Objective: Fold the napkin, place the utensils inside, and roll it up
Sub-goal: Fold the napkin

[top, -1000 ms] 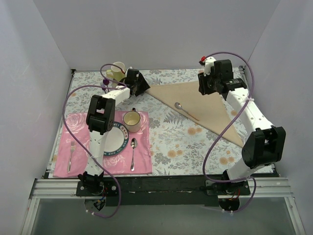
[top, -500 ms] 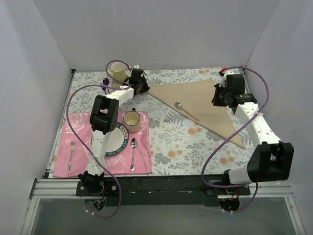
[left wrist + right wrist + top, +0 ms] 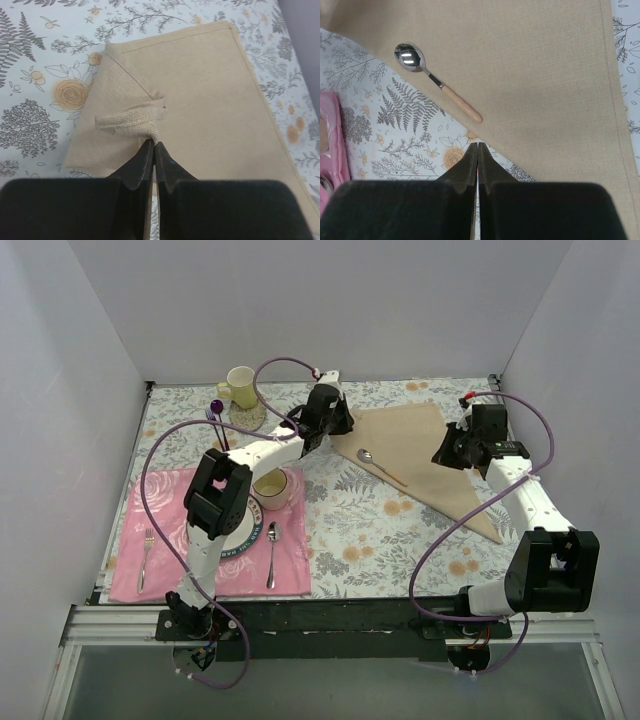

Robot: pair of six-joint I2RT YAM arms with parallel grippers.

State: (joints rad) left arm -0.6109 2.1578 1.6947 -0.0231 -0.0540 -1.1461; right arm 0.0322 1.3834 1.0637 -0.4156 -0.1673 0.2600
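Left gripper (image 3: 154,146) is clamped on a bunched corner of the napkin (image 3: 200,110), and that corner is folded back over the rest. Right gripper (image 3: 477,146) fingers are pressed together, tips well above the napkin, to the right of the spoon (image 3: 438,84). The spoon lies along the napkin's edge. The rest of the napkin is flat on the tablecloth (image 3: 370,525).

I see the napkin (image 3: 430,450) — plain beige-tan cloth — spread on the floral tablecloth (image 3: 360,530) toward the far right, folded into a triangle with its long edge facing near-left. 1 corner, the left one, is lifted and crumpled, doubled back over the cloth. 1 spoon (image 3: 383,468) lies on it just inside that long edge — silver bowl far-left, tan handle pointing near-right.
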